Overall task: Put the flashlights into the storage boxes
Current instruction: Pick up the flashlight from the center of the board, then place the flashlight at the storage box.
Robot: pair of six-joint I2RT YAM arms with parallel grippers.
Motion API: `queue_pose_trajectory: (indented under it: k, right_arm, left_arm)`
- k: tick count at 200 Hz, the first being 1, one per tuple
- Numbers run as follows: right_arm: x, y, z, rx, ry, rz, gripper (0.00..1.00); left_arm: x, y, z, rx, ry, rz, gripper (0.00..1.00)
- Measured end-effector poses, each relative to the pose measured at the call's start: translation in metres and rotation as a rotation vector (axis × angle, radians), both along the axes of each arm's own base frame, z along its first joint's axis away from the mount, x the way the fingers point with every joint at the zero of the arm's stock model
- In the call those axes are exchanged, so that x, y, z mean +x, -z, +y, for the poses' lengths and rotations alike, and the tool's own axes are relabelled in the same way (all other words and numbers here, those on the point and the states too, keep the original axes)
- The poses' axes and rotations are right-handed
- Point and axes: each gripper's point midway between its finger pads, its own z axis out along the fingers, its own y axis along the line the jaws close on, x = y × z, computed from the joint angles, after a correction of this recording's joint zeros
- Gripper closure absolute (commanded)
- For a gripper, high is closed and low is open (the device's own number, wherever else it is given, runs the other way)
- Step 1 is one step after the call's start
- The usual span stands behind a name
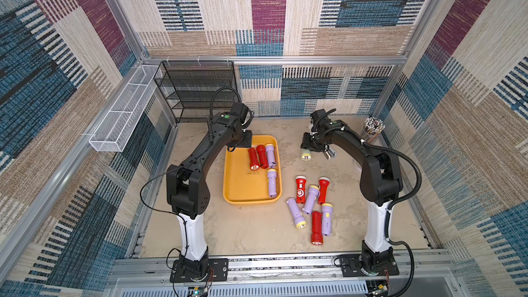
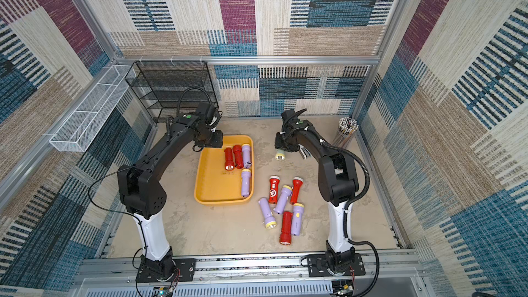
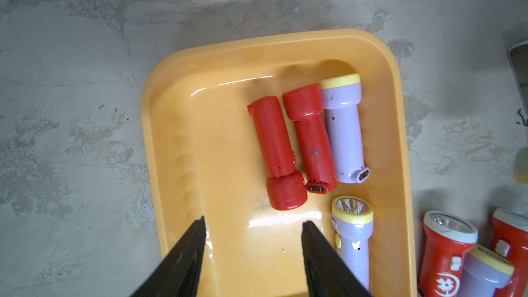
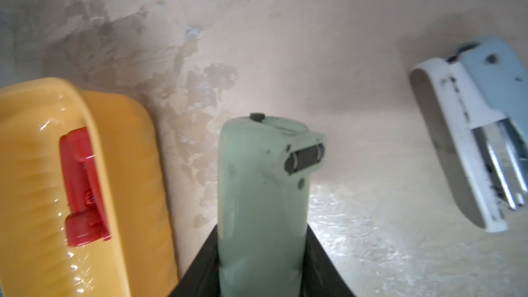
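The yellow-orange storage box (image 1: 243,190) lies in the middle of the table. Two red flashlights (image 1: 253,159) and two lilac flashlights (image 1: 271,182) lie in it. My left gripper (image 3: 253,221) hangs open and empty over the box floor (image 3: 217,144), near the red pair (image 3: 274,144). My right gripper (image 4: 263,224) is shut on a pale green flashlight (image 4: 263,172), held above the table to the right of the box wall (image 4: 128,152). Its pale head (image 1: 306,155) shows below the wrist. Several more red and lilac flashlights (image 1: 311,199) lie loose right of the box.
A grey stapler-like object (image 4: 471,127) lies beside the right gripper. A cup of pencils (image 1: 373,130) stands at the back right. A black mesh rack (image 1: 197,90) and a white wire basket (image 1: 123,115) are at the back left.
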Motion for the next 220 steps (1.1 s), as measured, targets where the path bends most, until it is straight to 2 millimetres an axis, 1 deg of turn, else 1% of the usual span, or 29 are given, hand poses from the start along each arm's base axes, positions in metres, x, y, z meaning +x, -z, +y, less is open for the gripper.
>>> queue_pose_trajectory:
  k: [19, 28, 54, 72, 85, 114, 140, 175, 197, 220]
  right_arm:
    - [-0.006, -0.017, 0.028, 0.009, -0.056, -0.024, 0.61]
    - [-0.011, -0.025, 0.043, 0.014, -0.088, -0.036, 0.61]
    - [-0.026, -0.043, 0.080, 0.024, -0.164, -0.055, 0.61]
    - [-0.035, -0.050, 0.100, 0.029, -0.206, -0.062, 0.61]
    - [-0.043, -0.051, 0.113, 0.029, -0.234, -0.057, 0.61]
    - [-0.069, -0.043, 0.141, 0.034, -0.290, -0.025, 0.61]
    - [-0.099, -0.021, 0.160, 0.028, -0.344, 0.035, 0.61]
    - [-0.128, 0.007, 0.169, 0.025, -0.365, 0.102, 0.61]
    - [-0.142, 0.020, 0.173, 0.030, -0.376, 0.132, 0.61]
    - [-0.151, 0.028, 0.178, 0.038, -0.379, 0.146, 0.61]
  left_arm:
    - [0.000, 0.001, 0.003, -0.003, -0.005, 0.004, 0.42]
    - [-0.002, 0.001, 0.003, -0.004, -0.005, 0.007, 0.42]
    - [-0.007, 0.000, 0.006, -0.009, -0.006, 0.012, 0.42]
    - [-0.012, -0.001, 0.009, -0.003, -0.010, 0.012, 0.42]
    - [-0.018, -0.002, 0.014, 0.008, -0.017, 0.012, 0.42]
    - [-0.031, -0.006, 0.023, 0.015, -0.027, 0.007, 0.41]
    - [-0.041, -0.007, 0.029, 0.027, -0.037, 0.005, 0.41]
    - [-0.055, -0.004, 0.034, 0.032, -0.040, 0.015, 0.41]
    - [-0.062, -0.004, 0.037, 0.033, -0.042, 0.017, 0.41]
    - [-0.068, -0.003, 0.039, 0.033, -0.043, 0.021, 0.41]
